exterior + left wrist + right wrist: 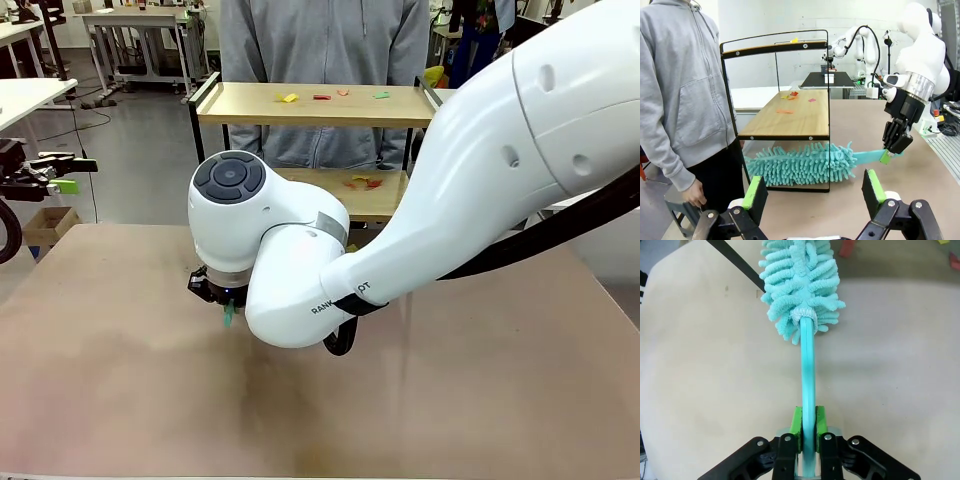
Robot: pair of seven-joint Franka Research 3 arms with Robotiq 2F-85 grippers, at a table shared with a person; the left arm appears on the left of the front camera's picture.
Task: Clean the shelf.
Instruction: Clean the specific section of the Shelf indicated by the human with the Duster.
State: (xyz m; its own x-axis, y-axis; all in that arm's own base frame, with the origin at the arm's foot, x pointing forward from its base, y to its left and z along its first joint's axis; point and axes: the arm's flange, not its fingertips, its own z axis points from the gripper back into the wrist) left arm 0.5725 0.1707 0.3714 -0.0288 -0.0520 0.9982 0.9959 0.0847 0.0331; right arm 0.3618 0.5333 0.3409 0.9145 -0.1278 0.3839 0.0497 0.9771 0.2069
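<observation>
Table (120,380): bare brown top, open room on every side of my right gripper.
Shelf (790,117): ahead of my fingertips at the table's far edge, with coloured scraps (790,95) on both boards.
Duster (801,280): teal, head at the shelf's black frame (below the lower board).
Right gripper (808,430): clamped on the duster's handle.
Left gripper (812,195): pads spread wide, holding nothing.

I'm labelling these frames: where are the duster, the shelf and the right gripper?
duster (801,285): right wrist view, on its fluffy teal head.
shelf (800,120): left wrist view, on its lower wooden board.
right gripper (892,153): left wrist view, between its fingertips.
</observation>
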